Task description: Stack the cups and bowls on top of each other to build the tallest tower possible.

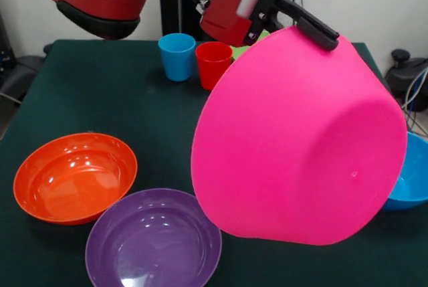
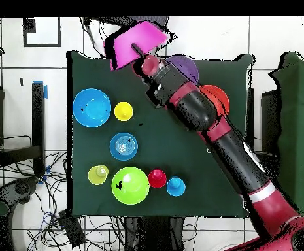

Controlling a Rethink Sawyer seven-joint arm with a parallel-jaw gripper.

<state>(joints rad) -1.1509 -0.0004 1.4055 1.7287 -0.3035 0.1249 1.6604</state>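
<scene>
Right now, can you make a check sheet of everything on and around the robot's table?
Surface: dark green table cloth.
Job's things: big glossy pink plastic bowl lifted and tilted; orange bowl and purple bowl upright, empty; large blue bowl; small blue bowl; green bowl; blue cup, red cup, two yellow cups.
Clutter: nothing seen.
Gripper: black gripper clamped on the pink bowl's rim.
Cables: tangle on the floor.
Surroundings: white tiled floor.
</scene>
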